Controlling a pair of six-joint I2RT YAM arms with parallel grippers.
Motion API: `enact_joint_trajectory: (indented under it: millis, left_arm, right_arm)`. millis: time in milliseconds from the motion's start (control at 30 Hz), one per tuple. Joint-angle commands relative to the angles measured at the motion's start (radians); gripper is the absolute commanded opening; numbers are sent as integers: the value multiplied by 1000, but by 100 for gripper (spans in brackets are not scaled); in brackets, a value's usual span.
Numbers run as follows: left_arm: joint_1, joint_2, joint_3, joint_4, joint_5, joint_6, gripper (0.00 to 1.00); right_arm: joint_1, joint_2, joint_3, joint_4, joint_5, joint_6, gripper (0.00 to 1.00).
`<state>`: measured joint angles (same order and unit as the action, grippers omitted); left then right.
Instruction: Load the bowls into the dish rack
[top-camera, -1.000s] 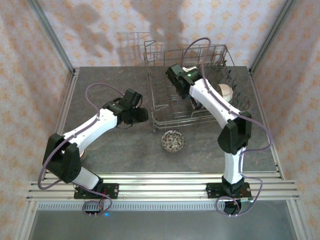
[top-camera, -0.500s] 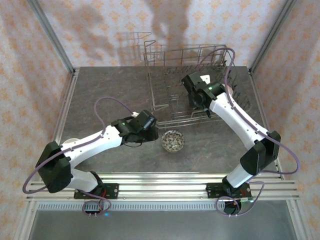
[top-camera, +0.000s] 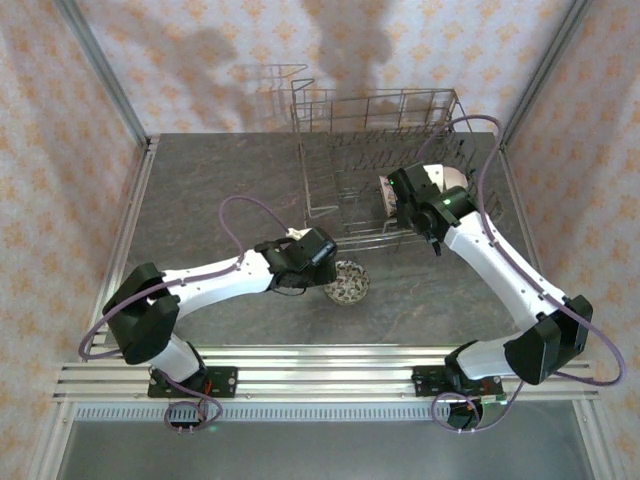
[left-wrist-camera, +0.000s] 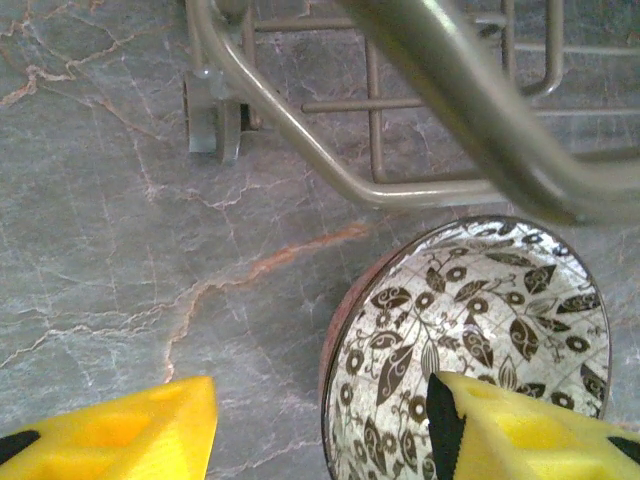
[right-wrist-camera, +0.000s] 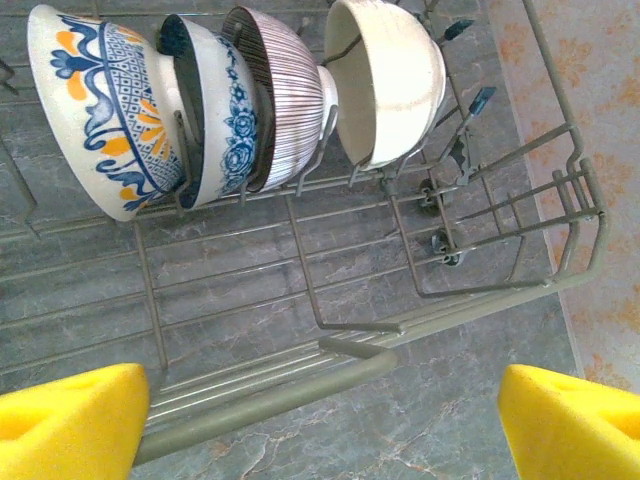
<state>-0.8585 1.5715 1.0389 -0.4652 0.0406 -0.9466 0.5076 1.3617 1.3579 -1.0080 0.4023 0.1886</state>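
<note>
The left gripper (left-wrist-camera: 320, 440) stands apart with nothing in it. One yellow pad (left-wrist-camera: 520, 430) hangs over the inside of the leaf-patterned bowl (left-wrist-camera: 480, 330) and the other is off to the left over the grey marbled table (left-wrist-camera: 120, 250). The jaws thus straddle the bowl's left rim, which looks like a setup for pinching the wall. That bowl sits upright on the table just below the dish rack (left-wrist-camera: 430, 60), whose front rail crosses the top of the left wrist view; it is not yet loaded.

The right gripper (right-wrist-camera: 320, 430) is spread wide and empty above the rack's near rail. In the upper left of the right wrist view, four bowls stand on edge in a row between the rack's wires:
- a blue-and-orange bowl (right-wrist-camera: 95, 110)
- a blue floral bowl (right-wrist-camera: 215, 110)
- a striped bowl (right-wrist-camera: 290, 90)
- a cream bowl (right-wrist-camera: 385, 80)

The wires prop them upright, leaning closely on one another. The slots to their right look free for the last bowl.
</note>
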Motion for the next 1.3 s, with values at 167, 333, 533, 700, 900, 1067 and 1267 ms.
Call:
enact_joint_trajectory:
  millis: [167,333,533,700,900,1067,1267]
  left_arm:
    - [-40,-5,-74,32,20,-34,58]
    - [-60,-108,-94,46,-38,-31,60]
    - [-111,-146,-90,-5,-96,-52,60]
    - [-138,-120,-128,22,-117,-120,60]
    - [-138,-55,-143,119,-114,-154,60]
    - [-138,-2,-142,159,-108,-173,60]
    - [-139,3,-160,152,-129,-202,49]
  right_arm:
    - [-10,-37,-43,1,10,-13,89]
    - [-9,-36,-51,12,-1,3,90]
    - [-9,-61,-79,43,-51,20,89]
    - [-9,-60,-100,42,-69,42,88]
    - [-9,-85,-115,40,-96,51,87]
    - [-8,-104,-133,31,-90,47,87]
    - [-8,-106,-134,32,-89,39,87]
